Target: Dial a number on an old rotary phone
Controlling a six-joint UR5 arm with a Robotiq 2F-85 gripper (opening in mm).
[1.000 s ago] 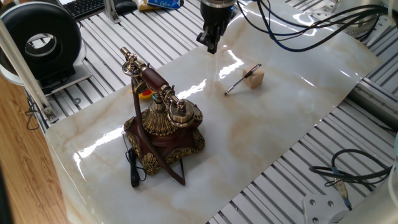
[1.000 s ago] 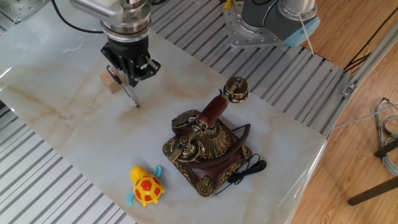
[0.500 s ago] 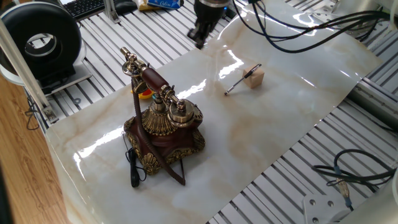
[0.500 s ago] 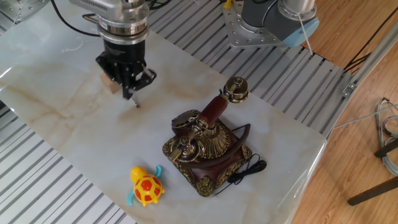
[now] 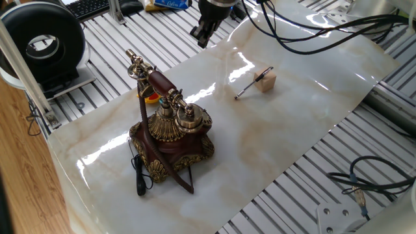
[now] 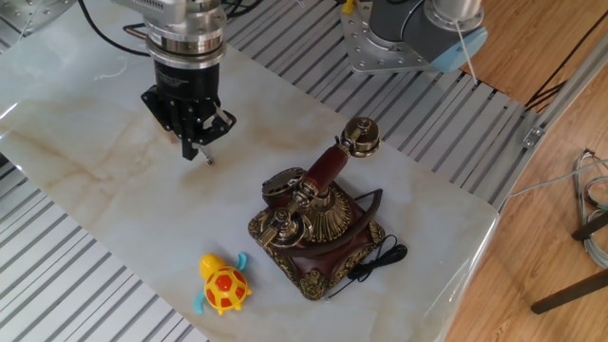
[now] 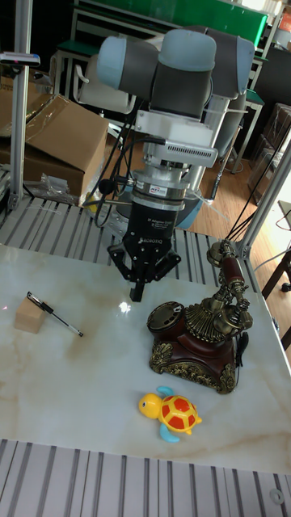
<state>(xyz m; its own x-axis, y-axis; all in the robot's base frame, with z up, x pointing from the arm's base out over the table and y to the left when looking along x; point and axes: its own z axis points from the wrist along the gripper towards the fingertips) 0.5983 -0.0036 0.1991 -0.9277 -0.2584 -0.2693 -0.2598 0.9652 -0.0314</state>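
One fixed view: the old rotary phone point(image 5: 170, 133) stands near the bench's point(image 5: 286, 130) left end, its dark reddish-brown body trimmed in gold, the handset resting across a brass cradle, a black cord trailing off the front. It looks heavy and rigid, likely to stay put under a light push, though the filigree and cradle seem delicate. The dial, not the handset, is the place to engage, with a fingertip in one hole. The claw point(image 5: 201, 30) hangs at the far edge, well apart from the phone; its opening cannot be told here. A small wooden block with a thin stick point(image 5: 260, 80) lies to the right.

The other fixed view: the claw point(image 6: 193, 142) points downward above the marble, fingers drawn close together and holding nothing. The phone point(image 6: 318, 228) sits well apart toward the right. A toy turtle point(image 6: 222, 284) lies near the front edge.

Tall fixed view: the claw point(image 7: 137, 289) hovers just left of and above the phone point(image 7: 198, 339), whose dial faces up toward it. Fingertips look nearly closed, empty.
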